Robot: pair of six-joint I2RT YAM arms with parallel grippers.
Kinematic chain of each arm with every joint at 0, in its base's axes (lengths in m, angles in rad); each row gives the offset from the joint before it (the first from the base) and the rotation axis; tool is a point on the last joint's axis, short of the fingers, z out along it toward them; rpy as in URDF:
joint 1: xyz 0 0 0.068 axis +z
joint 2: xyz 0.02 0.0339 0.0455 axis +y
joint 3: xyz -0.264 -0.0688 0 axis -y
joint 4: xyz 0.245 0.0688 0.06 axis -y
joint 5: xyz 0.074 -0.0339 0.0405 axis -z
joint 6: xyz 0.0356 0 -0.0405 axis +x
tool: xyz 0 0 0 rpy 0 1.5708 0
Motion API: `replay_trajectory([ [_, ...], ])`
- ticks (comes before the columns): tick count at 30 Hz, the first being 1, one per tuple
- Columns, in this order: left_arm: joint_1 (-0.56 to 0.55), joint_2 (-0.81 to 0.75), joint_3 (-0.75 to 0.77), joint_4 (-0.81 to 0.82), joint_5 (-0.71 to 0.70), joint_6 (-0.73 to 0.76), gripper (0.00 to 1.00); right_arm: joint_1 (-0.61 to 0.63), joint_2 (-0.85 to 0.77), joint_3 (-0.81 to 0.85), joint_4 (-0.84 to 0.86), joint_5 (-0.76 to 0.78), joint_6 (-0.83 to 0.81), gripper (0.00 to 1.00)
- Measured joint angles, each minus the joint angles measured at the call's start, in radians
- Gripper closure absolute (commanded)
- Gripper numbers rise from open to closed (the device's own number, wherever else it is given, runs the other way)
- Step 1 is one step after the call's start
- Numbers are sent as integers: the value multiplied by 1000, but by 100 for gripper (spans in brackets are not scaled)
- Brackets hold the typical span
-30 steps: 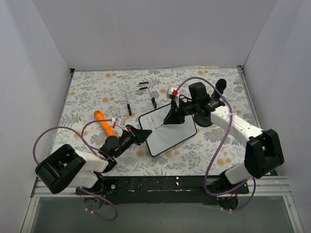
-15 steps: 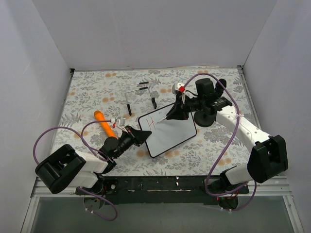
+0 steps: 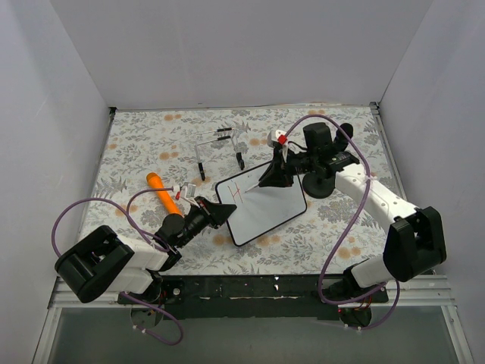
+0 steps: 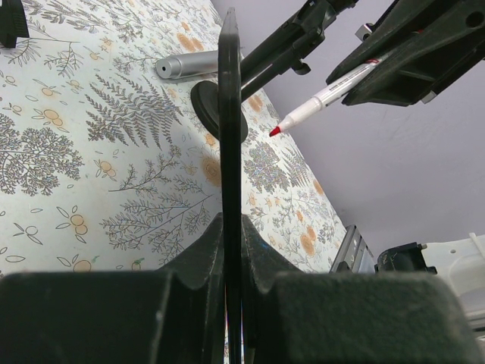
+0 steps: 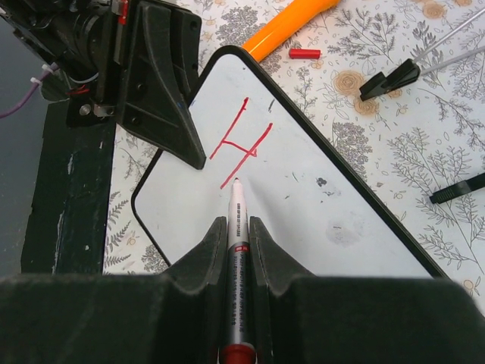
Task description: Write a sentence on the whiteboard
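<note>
The whiteboard (image 3: 265, 208) is held up over the middle of the table, with a black frame and rounded corners. One red letter "H" (image 5: 241, 142) is written near its upper left corner (image 3: 237, 191); no other words show. My right gripper (image 3: 267, 180) is shut on a white marker with a red tip (image 5: 236, 220), its tip just below the H and close over the board. The marker also shows in the left wrist view (image 4: 322, 102). My left gripper (image 3: 222, 212) is shut on the whiteboard's left edge (image 4: 229, 114), seen edge-on.
A clear wire stand with black feet (image 3: 218, 148) stands behind the board. An orange tube (image 3: 161, 191) lies to the left, with a red cap (image 5: 305, 53) near it. A round black base (image 3: 320, 185) and a grey cylinder (image 4: 193, 65) sit at the board's right.
My right arm has lifted a little since a second ago. In the last half second it has barely moved. The left arm is still.
</note>
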Motion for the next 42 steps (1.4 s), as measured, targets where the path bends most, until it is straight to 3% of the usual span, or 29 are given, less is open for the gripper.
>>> replay_trajectory([
  [25, 0, 5, 0, 3, 2, -4, 100, -14, 61, 1, 80, 35, 83, 99],
  [42, 0, 19, 0, 10, 2, -15, 100, 3, 101, 4, 69, -24, 72, 99],
])
